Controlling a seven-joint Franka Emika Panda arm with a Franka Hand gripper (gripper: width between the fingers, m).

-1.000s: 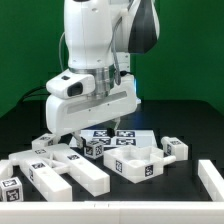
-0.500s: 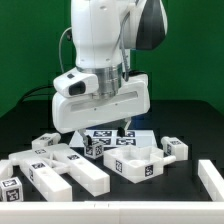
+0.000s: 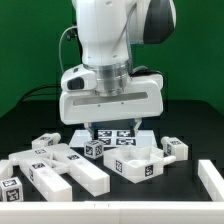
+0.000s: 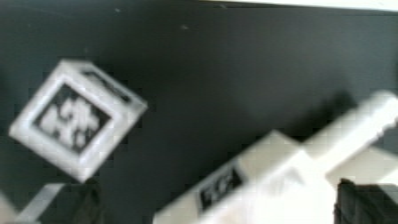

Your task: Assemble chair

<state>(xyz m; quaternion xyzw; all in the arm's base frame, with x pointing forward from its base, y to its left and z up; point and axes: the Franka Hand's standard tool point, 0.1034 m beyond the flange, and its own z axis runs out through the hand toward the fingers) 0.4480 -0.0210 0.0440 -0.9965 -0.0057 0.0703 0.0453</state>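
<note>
The chair's white tagged parts lie loose on the black table. In the exterior view a small cube [image 3: 95, 150] and a square open frame piece [image 3: 136, 162] sit in the middle, with long bars [image 3: 62, 170] on the exterior view's left. My gripper [image 3: 112, 128] hangs open and empty just above the parts in front of the marker board [image 3: 118, 136], holding nothing. In the wrist view the gripper [image 4: 214, 205] has its dark fingers [image 4: 64, 205] spread wide. A white tagged part [image 4: 294, 165] lies between them, and a tagged cube [image 4: 75, 110] lies apart from it.
A small white block [image 3: 173, 148] lies on the exterior view's right and a bar [image 3: 212, 180] at the far right edge. Another tagged block [image 3: 10, 190] sits at the front left and a small one [image 3: 48, 143] behind the bars. A green wall stands at the back.
The arm has moved toward the exterior view's right and the wrist has turned, so the gripper now faces the camera squarely in front of the marker board. The parts have not moved.
</note>
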